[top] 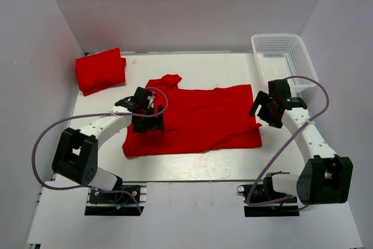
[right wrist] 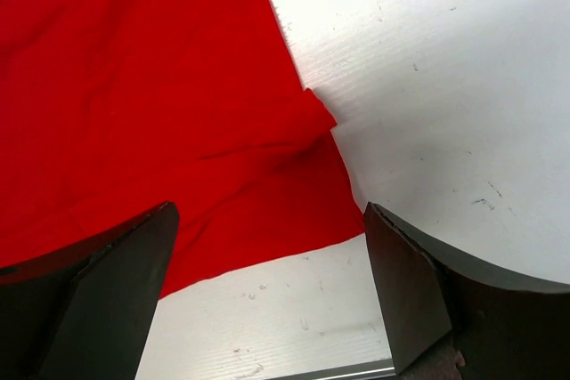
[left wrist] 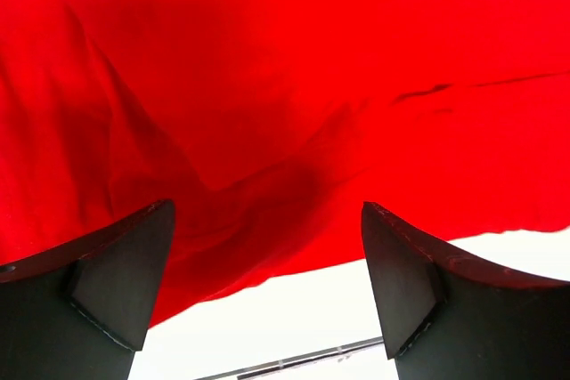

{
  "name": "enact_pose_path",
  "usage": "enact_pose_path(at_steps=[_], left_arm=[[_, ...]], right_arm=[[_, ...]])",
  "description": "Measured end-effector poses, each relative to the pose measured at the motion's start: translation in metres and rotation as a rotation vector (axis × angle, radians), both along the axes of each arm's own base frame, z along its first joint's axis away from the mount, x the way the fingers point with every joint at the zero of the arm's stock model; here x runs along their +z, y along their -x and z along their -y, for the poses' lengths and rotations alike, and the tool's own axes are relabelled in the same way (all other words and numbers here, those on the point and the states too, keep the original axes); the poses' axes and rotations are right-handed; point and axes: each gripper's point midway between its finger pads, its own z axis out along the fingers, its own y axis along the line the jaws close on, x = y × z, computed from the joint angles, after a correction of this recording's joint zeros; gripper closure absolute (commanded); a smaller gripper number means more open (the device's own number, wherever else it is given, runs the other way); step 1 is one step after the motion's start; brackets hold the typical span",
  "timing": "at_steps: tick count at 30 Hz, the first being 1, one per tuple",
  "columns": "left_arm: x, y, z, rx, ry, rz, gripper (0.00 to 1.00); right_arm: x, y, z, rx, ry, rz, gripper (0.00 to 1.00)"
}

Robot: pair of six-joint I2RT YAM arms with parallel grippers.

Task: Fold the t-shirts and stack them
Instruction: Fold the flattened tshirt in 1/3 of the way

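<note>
One red t-shirt (top: 201,121) lies spread and creased, another t-shirt (top: 100,71) folded.

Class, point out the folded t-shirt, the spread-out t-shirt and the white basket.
Folded t-shirt (top: 100,71): top view, middle of its upper layer.
Spread-out t-shirt (top: 204,118): top view, centre of its body.
White basket (top: 277,36): top view, its far rim.
</note>
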Motion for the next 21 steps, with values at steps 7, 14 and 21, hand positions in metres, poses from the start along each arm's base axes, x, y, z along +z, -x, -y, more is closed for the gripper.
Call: enact_pose_path(at_steps=[7, 14, 21], left_arm=[[-0.012, 0.0, -0.008, 0.046, -0.063, -0.012, 0.08], [-0.03, 0.003, -0.013, 0.061, -0.114, -0.059, 0.39], [-0.029, 0.001, -0.012, 0.07, -0.125, -0.05, 0.68]], right_arm=[[-0.003, 0.0, 0.0, 0.0, -0.001, 0.001, 0.1], [-0.008, 0.002, 0.0, -0.001, 0.001, -0.017, 0.1], [-0.016, 0.008, 0.001, -0.004, 0.002, -0.042, 0.1]])
